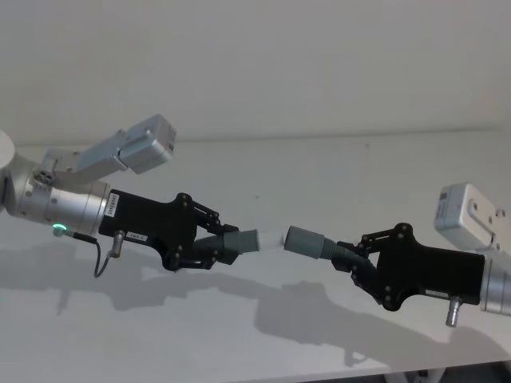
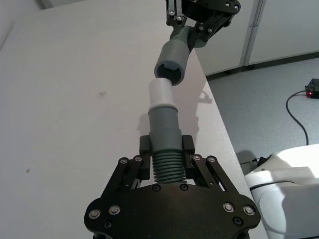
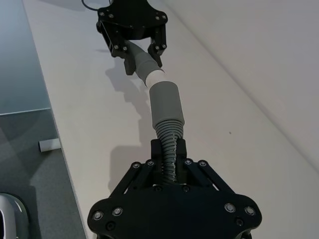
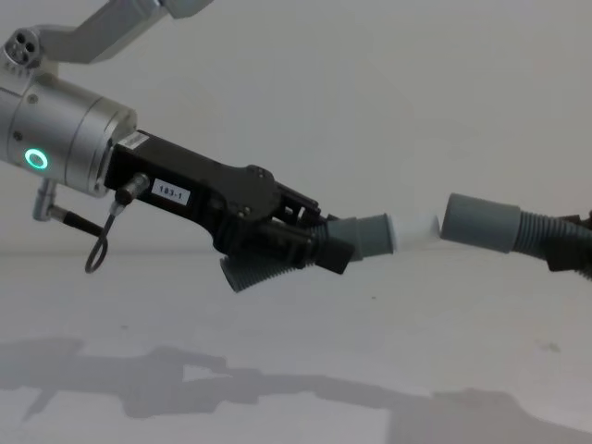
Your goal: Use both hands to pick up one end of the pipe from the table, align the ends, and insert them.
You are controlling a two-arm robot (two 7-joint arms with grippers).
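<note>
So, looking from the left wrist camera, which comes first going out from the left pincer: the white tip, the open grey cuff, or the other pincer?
1. White tip: nearest, on the end of the hose piece the left pincer holds.
2. Open grey cuff: just beyond the tip, facing it.
3. Right pincer: farthest, holding that cuff's hose.
</note>
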